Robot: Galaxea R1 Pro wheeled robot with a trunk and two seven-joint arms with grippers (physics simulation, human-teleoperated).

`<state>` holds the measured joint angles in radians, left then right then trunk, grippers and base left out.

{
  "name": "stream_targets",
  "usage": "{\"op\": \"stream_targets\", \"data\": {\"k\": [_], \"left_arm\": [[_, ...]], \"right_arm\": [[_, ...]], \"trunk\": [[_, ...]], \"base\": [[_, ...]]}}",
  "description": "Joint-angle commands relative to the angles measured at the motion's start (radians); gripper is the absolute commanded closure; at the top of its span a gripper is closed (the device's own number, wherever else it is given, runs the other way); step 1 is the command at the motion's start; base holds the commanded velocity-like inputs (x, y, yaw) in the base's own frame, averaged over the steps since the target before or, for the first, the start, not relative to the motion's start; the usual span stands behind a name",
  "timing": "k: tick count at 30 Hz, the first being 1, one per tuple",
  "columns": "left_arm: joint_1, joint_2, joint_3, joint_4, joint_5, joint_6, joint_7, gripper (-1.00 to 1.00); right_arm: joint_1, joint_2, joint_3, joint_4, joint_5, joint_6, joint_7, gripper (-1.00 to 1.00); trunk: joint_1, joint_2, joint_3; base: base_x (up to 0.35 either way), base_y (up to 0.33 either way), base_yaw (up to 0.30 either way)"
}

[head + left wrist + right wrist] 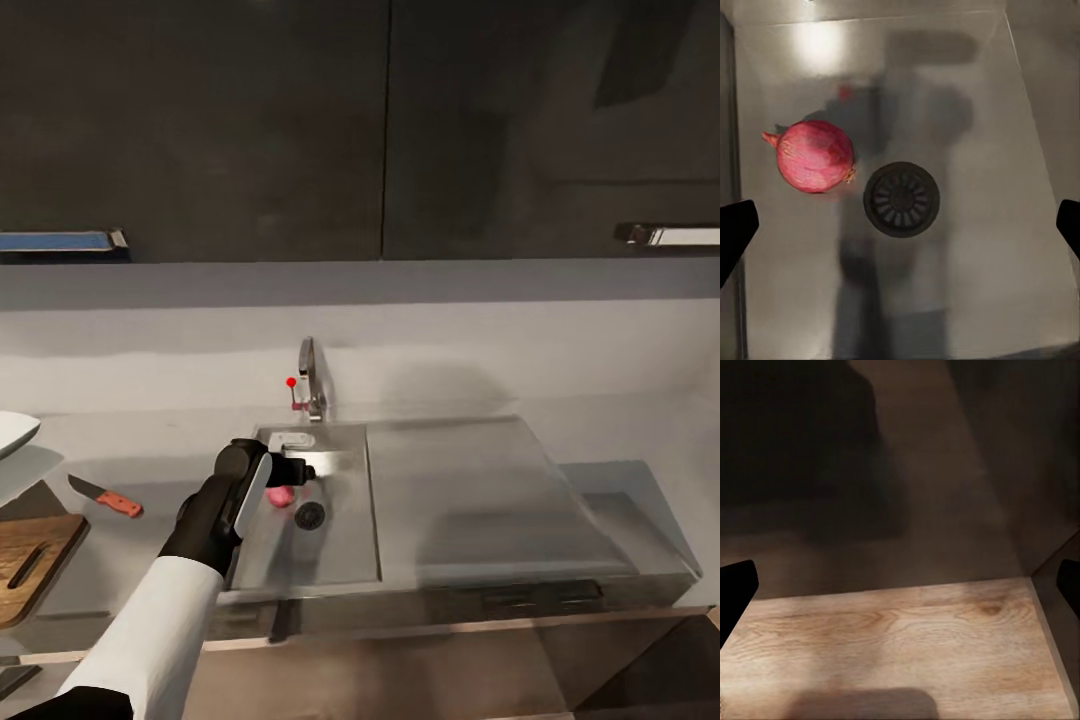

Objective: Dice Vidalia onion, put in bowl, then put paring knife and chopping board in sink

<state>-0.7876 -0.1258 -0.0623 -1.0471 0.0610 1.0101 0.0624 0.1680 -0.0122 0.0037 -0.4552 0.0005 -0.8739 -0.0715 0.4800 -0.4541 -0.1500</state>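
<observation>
left gripper [300, 472] spread wide, over sink [340, 560] | onion [814, 156] on basin floor beside drain [901, 199], off-centre between fingers | right gripper fingers apart, over wood floor [907, 637] | risk: round onion rolls from a lopsided close

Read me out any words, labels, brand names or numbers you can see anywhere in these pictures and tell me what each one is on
There is none to read. The onion, the sink, the faucet, the paring knife, the chopping board and the bowl carry no print. The left gripper and the dark cabinet doors bear no label or number either.
</observation>
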Motion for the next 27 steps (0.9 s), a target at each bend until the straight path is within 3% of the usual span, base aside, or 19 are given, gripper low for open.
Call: {"op": "stream_targets", "data": {"k": [1,21,27], "left_arm": [[-0.001,0.0,-0.001,-0.001,0.006,0.004,0.007,-1.0],[-0.001,0.0,0.006,0.014,0.006,-0.001,0.009,-1.0],[-0.001,0.0,0.006,0.015,0.006,-0.001,0.008,-1.0]], "right_arm": [[0.001,0.0,0.001,-0.002,0.001,0.0,-0.004,-1.0],[0.001,0.0,0.001,-0.002,0.001,0.0,-0.004,-1.0],[0.0,0.0,0.001,-0.002,0.001,0.0,-0.004,-1.0]], "trunk": [[0.001,-0.002,-0.003],[0.001,-0.002,-0.035],[0.001,-0.002,-0.045]], "base": [[0.072,0.062,0.0],[0.007,0.005,0.0],[0.17,0.0,0.0]]}}
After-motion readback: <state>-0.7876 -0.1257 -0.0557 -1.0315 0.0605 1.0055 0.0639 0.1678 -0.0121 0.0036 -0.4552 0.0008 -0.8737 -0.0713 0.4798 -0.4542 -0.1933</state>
